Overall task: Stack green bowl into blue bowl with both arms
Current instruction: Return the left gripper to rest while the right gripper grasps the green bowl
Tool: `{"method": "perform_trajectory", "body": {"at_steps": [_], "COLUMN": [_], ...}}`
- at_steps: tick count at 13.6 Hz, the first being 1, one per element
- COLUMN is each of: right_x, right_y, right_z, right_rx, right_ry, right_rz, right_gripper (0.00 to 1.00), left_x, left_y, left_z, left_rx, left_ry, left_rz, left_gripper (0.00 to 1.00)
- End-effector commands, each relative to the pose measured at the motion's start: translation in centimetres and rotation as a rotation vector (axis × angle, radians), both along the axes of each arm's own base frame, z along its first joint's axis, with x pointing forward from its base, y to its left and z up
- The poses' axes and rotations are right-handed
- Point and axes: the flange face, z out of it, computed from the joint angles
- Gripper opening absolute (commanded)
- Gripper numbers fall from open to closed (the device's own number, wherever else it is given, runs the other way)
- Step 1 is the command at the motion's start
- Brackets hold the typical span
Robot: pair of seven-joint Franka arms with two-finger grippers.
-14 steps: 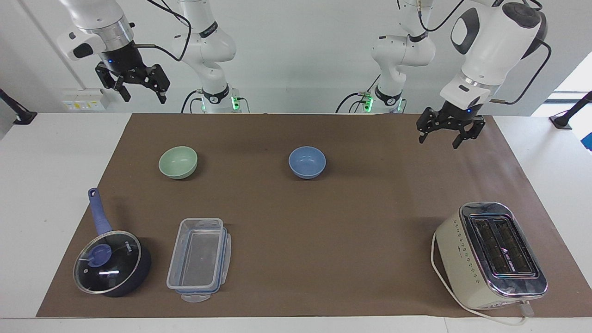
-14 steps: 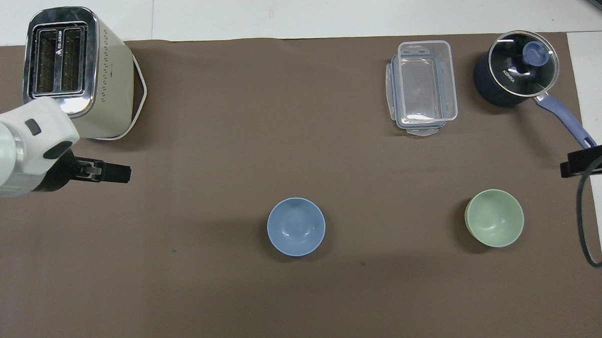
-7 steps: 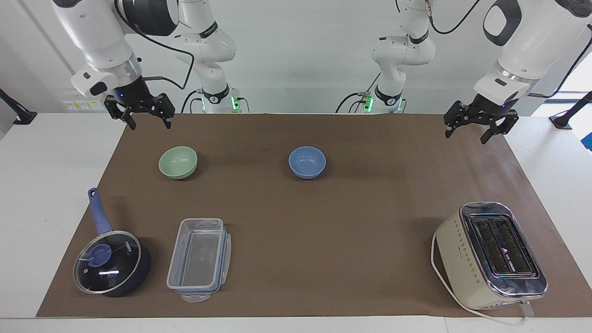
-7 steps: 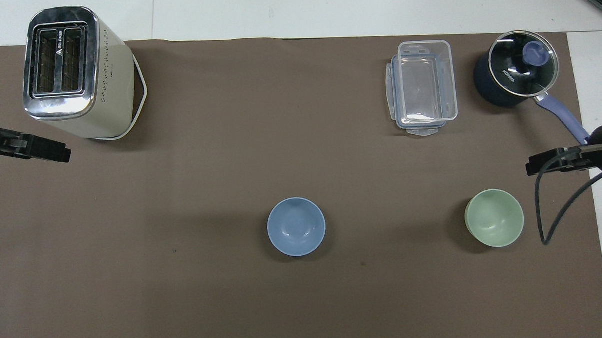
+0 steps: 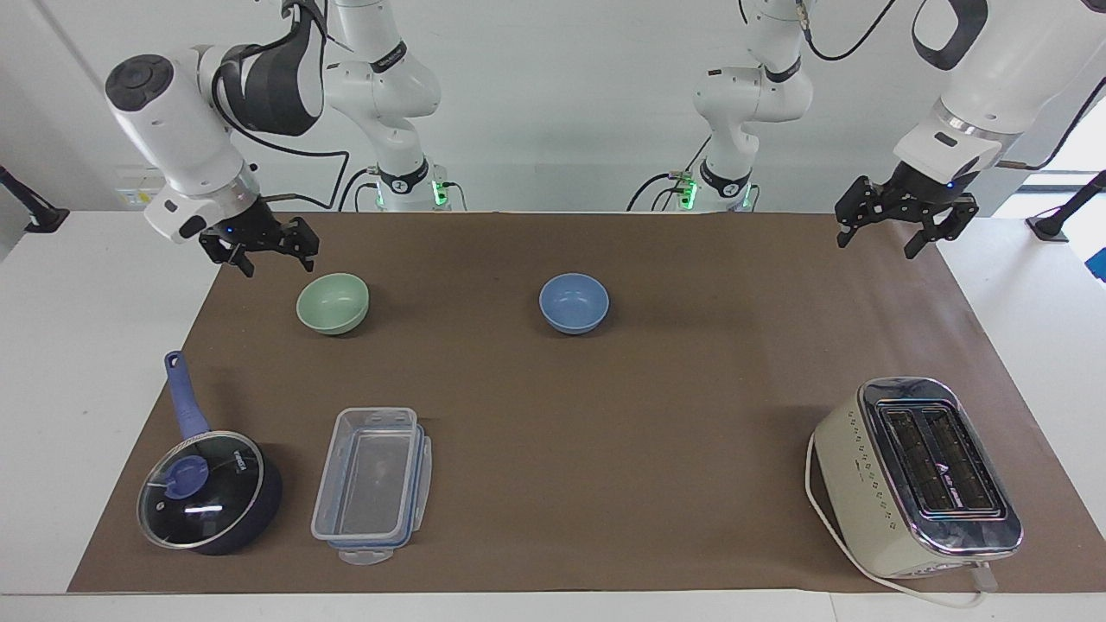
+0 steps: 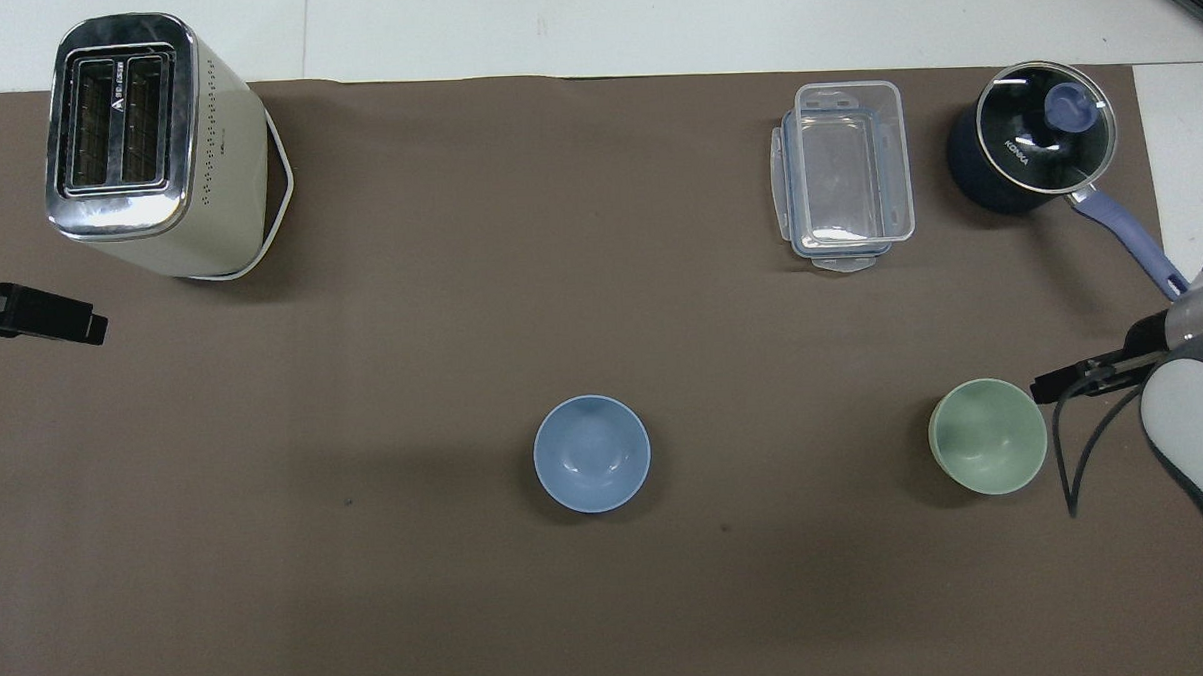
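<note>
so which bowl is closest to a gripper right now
The green bowl: the open right gripper hangs just beside it, while the blue bowl has no gripper near.

White table [image 5: 78, 363] w/ brown mat [image 5: 605, 415], plain white wall [image 5: 553, 104], bright window [image 5: 1067, 151] at edge.

A white tabletop [image 5: 95, 345] carries a brown mat [image 5: 605, 415]. On the mat: green bowl [image 5: 333, 302] and blue bowl [image 5: 574, 302] near the robots' edge; saucepan [image 5: 207, 484], clear container [image 5: 371, 484] and toaster [image 5: 920, 475] along the edge farthest from the robots, the toaster at the left arm's corner
</note>
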Motion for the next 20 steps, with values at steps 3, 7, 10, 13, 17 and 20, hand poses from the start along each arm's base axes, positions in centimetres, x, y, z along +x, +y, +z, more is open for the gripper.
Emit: {"method": "perform_trajectory", "body": {"at_steps": [3,7,10,13,17,20], "right_x": [-3.2,-4.4,-4.5,-4.5,-4.4,-4.0], "right_y": [-1.4,-1.8,-1.8,-2.3,-2.5,-2.6], "right_z": [-5.2,-7.7,-8.3,-8.9,-9.2,-9.0], "right_rx": [0.023,0.028,0.027,0.026,0.025,0.025], "right_ry": [-0.027,-0.024,-0.026,-0.026,-0.025,-0.027], "right_rz": [0.041,0.031,0.030,0.019,-0.005,0.005], "right_gripper": [1.00,1.00,1.00,0.45,0.00,0.00], "left_x": [-0.6,-0.3,-0.5,-0.7,-0.8,-0.8], "left_y": [0.4,0.6,0.6,0.6,0.5,0.4], "left_z": [0.3,0.4,0.4,0.3,0.1,0.2], "left_rx": [0.015,0.019,0.017,0.017,0.017,0.017], "left_ry": [0.017,0.011,0.019,0.023,0.028,0.028], "left_rz": [-0.006,-0.004,-0.003,-0.002,-0.003,-0.006], "left_gripper": [1.00,1.00,1.00,1.00,1.00,1.00]}}
